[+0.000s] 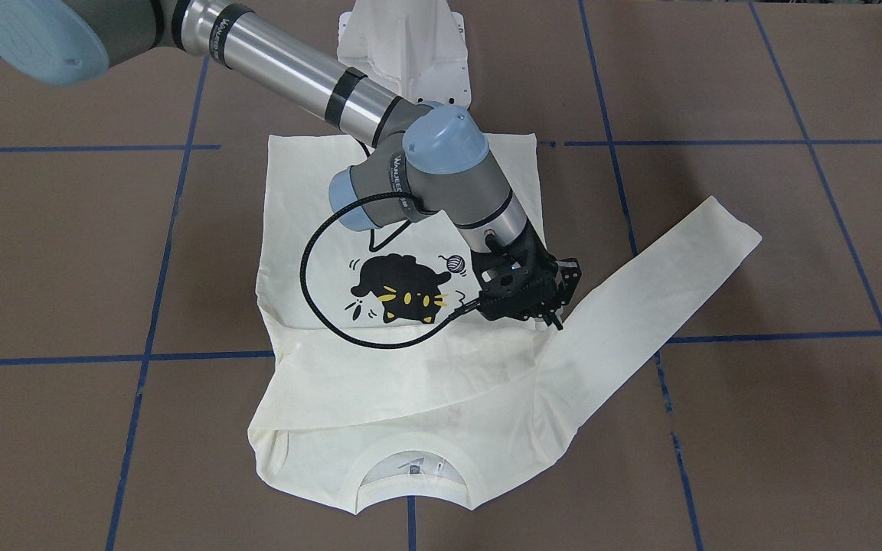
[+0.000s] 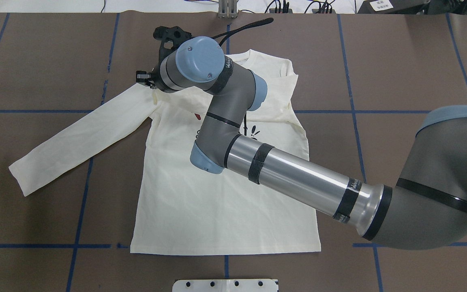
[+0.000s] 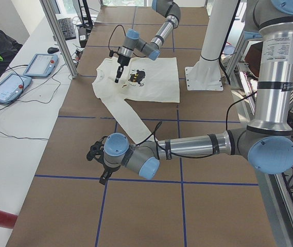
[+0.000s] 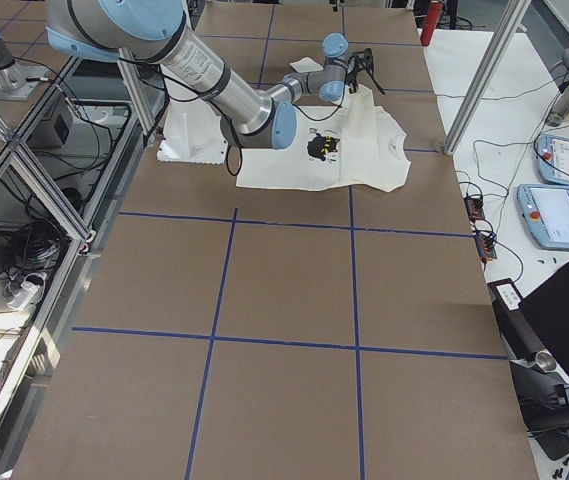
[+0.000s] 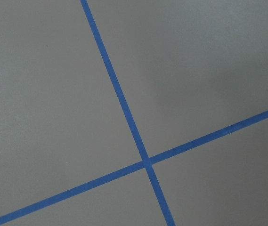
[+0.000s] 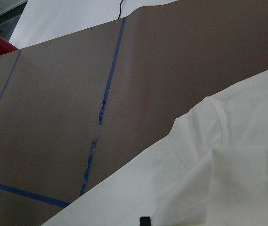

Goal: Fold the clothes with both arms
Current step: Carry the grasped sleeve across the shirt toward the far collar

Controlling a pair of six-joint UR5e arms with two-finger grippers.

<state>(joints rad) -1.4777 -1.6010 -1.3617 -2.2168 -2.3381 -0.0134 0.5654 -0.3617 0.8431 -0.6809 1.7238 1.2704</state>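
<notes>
Folding of the outstretched sleeve (image 1: 663, 283) is seemingly being started: the right gripper (image 1: 552, 314) (nearly closed; whether starting to open cannot be told) is being held at that shoulder of the shirt (image 1: 303, 214) before the pedestal (image 1: 403, 46), a pinch being needed next.

Cream T-shirt (image 1: 295, 214), black-and-yellow cat print (image 1: 399, 295); brown table (image 1: 66, 245) crossed by blue tape lines (image 1: 66, 360).
</notes>
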